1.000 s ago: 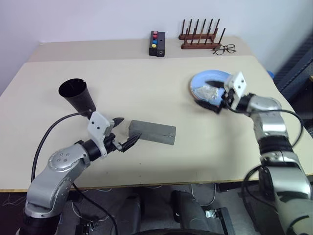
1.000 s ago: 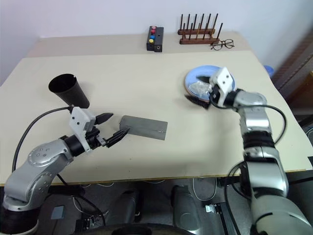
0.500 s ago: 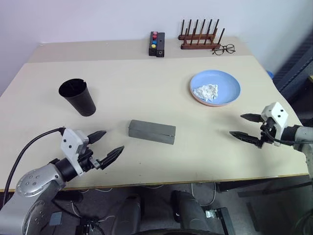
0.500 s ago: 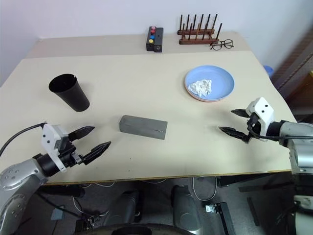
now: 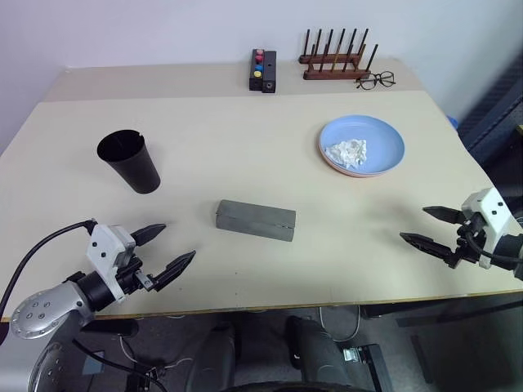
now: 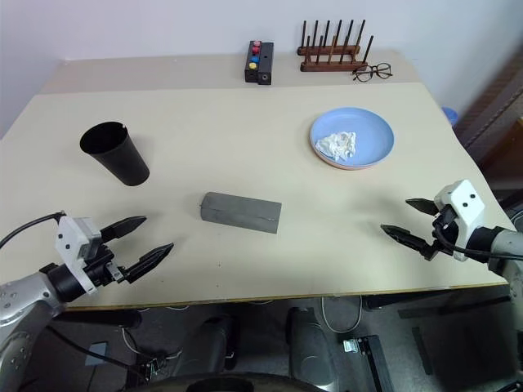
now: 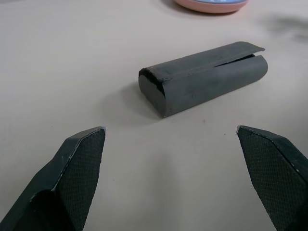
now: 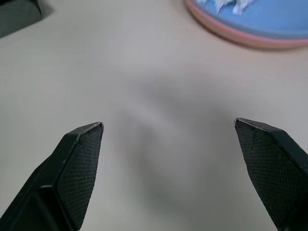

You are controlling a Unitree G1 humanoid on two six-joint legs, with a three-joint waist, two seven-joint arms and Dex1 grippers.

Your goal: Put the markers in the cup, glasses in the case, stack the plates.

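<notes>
Left jaws (image 5: 163, 248) spread wide and empty, grey case (image 5: 255, 220) closed just ahead, right jaws (image 5: 431, 227) equally wide, empty, stacked plates (image 5: 384, 151) beyond, perhaps crumpled paper (image 5: 346, 151) atop

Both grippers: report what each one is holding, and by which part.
Nothing is held. The left gripper and the right gripper both stand open and empty above the table.
</notes>
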